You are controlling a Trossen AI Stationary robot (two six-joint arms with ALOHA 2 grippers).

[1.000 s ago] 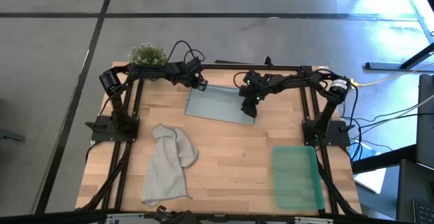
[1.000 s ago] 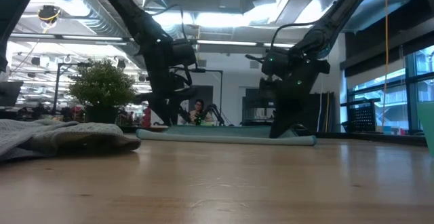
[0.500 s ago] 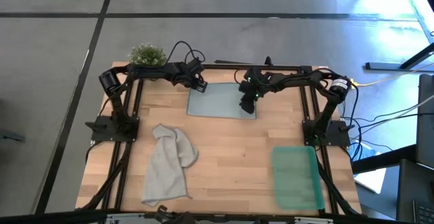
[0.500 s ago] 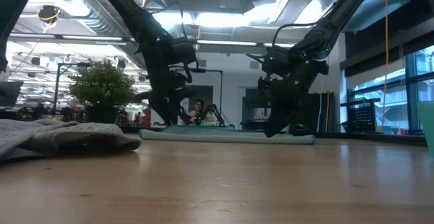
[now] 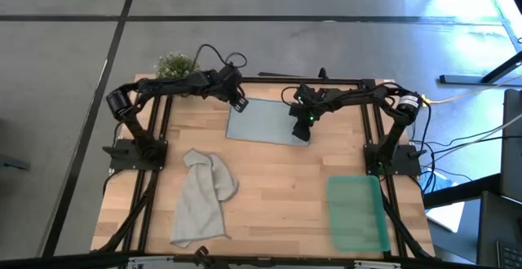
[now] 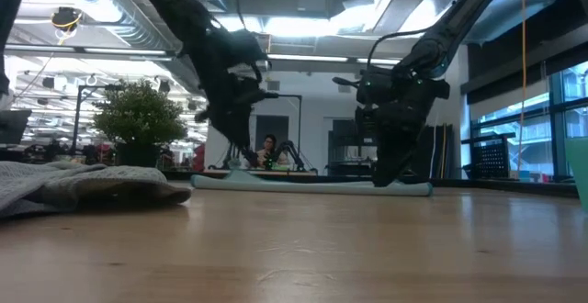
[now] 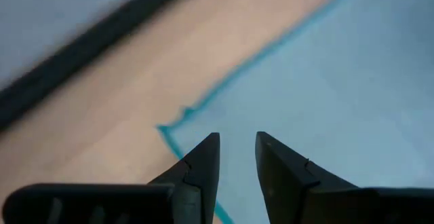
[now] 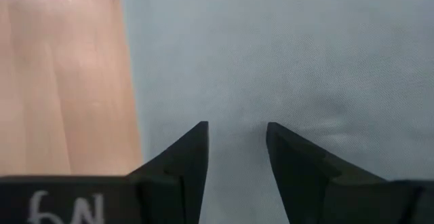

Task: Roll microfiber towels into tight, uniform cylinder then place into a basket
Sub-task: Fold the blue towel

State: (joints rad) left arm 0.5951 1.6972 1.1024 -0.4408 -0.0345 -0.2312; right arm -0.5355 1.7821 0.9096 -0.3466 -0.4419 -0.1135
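So the job stands at its very start: the blue towel (image 5: 265, 122) lies spread flat at the far middle of the table (image 5: 277, 179), not yet rolled, and I have a gripper over each end of it. My left gripper (image 5: 239, 103) hangs at the towel's far left corner; past its fingers (image 7: 203, 163) I see the teal hem turning the corner on bare wood. Those fingers stand a little apart with nothing between them. My right gripper (image 5: 303, 126) is low over the towel's right edge, fingers (image 8: 193, 149) parted a bit wider, cloth under them but none pinched that I can see. Whether the tips touch the cloth I cannot tell.

The grey towel (image 5: 202, 197) sits crumpled at the near left, untouched, and the basket (image 5: 359, 212) waits at the near right, holding nothing.

I judge the step in hand is getting hold of the blue towel's edge to begin the roll. Next I would need both grippers to pinch the same edge, level with each other, and turn it over evenly; floppy cloth will skew if one end leads, and the roll would come out loose or tapered.
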